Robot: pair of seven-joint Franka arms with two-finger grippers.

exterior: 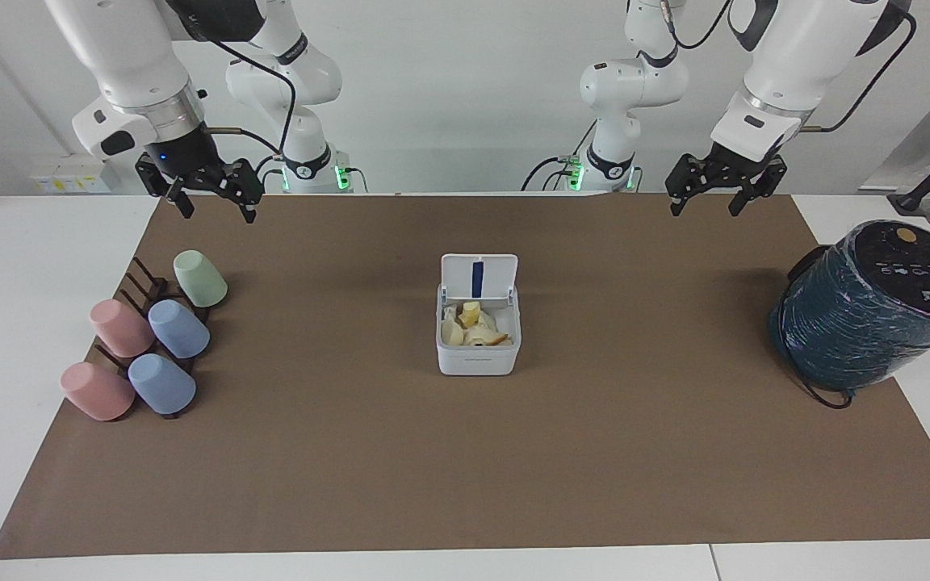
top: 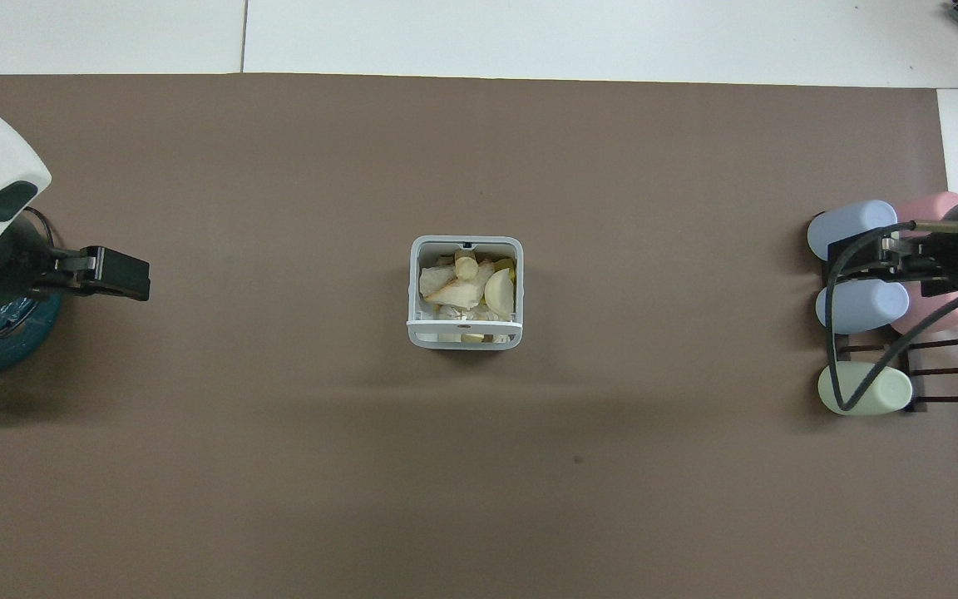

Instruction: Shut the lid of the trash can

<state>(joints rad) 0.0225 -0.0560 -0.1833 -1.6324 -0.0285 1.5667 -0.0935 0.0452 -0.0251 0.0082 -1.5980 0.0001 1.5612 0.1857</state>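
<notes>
the trash can (exterior: 477, 339) sits mid-counter, its lid (exterior: 479, 277) upright on the robots' side. left tool (exterior: 714, 194) and right tool (exterior: 211, 196), both spread, wait apart over the mat's opposite ends. closing seems unstarted; next, likely a tool tips the lid forward.

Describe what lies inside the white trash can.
The trash can, its lid standing open, holds pale yellowish food scraps; whatever lies beneath that top layer is covered.
</notes>
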